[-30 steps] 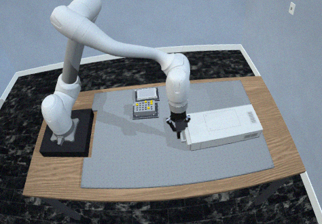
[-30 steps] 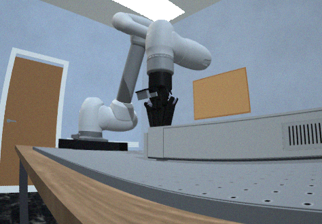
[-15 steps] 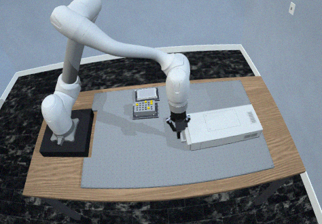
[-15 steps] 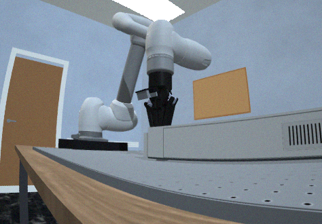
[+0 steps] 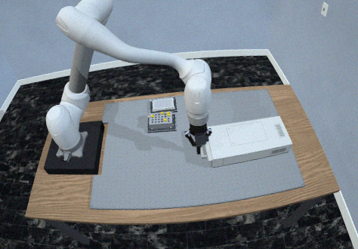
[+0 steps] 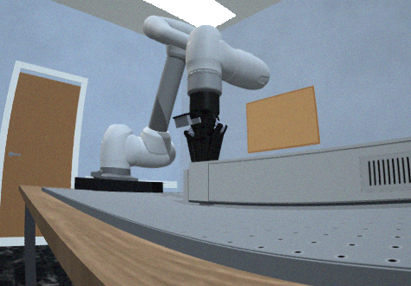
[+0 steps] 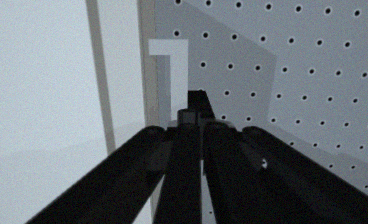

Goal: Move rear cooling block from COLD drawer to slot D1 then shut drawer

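The white cooler COLD (image 5: 249,136) (image 6: 282,181) stands at the right. Its drawer front (image 5: 210,158) (image 6: 198,183) (image 7: 121,60) is close against the housing; a narrow grey strip shows between them in the wrist view, and I cannot tell whether it is fully shut. My gripper (image 5: 199,149) (image 7: 195,105) is shut and empty, its tips low at the outer side of the pale handle (image 7: 179,75). A grey block (image 5: 160,124) with several yellow-topped tubes sits in slot D1 (image 5: 162,131), looking flat. The front block and the lamp are not visible.
Slot D2 (image 5: 163,104) lies beyond D1 and holds no block. The arm's black base (image 5: 92,158) stands at the left of the table. The perforated grey deck (image 5: 151,184) (image 7: 305,75) lies under the cooler and slots, with a wooden table edge (image 5: 151,216) around it.
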Available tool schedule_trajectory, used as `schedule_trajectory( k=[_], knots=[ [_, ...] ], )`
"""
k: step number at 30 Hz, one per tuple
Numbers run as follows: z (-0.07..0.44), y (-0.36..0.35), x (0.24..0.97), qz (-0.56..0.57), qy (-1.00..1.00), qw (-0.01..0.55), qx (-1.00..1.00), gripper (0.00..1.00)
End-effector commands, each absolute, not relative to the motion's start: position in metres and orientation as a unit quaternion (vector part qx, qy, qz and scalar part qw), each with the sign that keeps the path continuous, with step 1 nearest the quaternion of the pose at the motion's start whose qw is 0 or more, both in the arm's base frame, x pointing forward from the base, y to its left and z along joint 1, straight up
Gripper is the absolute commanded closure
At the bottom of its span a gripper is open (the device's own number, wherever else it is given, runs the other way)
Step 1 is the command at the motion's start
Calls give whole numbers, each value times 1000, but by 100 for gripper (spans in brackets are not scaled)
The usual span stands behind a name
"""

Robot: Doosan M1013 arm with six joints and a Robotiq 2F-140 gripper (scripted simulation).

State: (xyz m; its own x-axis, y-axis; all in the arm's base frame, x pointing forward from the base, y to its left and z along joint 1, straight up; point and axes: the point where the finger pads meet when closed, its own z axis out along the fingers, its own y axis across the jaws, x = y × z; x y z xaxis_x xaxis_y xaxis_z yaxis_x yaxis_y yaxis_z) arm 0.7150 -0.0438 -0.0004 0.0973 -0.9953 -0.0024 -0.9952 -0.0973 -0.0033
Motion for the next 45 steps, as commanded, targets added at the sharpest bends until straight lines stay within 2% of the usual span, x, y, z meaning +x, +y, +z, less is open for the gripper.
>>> schedule_trajectory(
  k=[1, 45],
  knots=[
    [0, -44, 716, -1, 672, 3, -741, 90],
    [0, -48, 671, -1, 672, 3, -741, 90]
  ],
)
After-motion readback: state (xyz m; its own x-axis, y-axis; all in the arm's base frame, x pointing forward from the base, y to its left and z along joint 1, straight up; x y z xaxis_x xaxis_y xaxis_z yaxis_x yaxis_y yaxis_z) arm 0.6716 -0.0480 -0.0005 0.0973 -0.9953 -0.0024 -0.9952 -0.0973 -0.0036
